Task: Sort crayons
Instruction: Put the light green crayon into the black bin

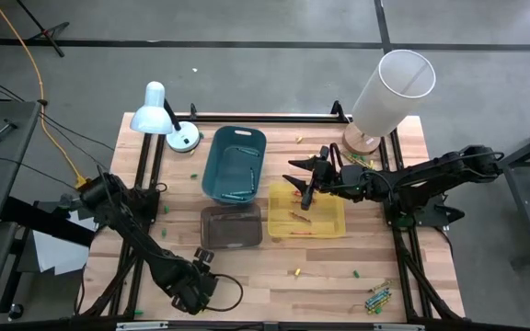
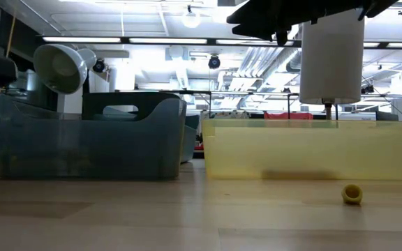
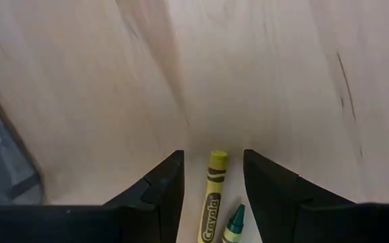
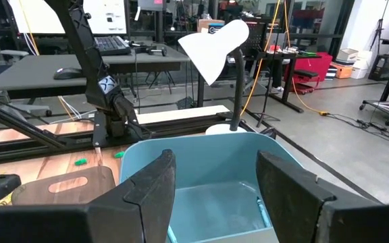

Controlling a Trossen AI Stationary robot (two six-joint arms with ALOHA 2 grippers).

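Crayons: yellow crayon (image 3: 213,196) lies between the spread fingers of the left pincer (image 3: 211,182), green crayon (image 3: 233,226) just beside it. Centre on yellow before clenching (avoid green). Right pincer (image 1: 307,184) hangs released over the yellow bin (image 1: 337,225).

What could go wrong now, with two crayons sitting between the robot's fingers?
The left gripper has both a yellow crayon and a green crayon between its open fingers. If it closes, it might grab both at once, or pinch one crooked so it slips out, and two colours could land in the same bin. The right gripper hangs open above the yellow bin, empty, so it should be safe there.
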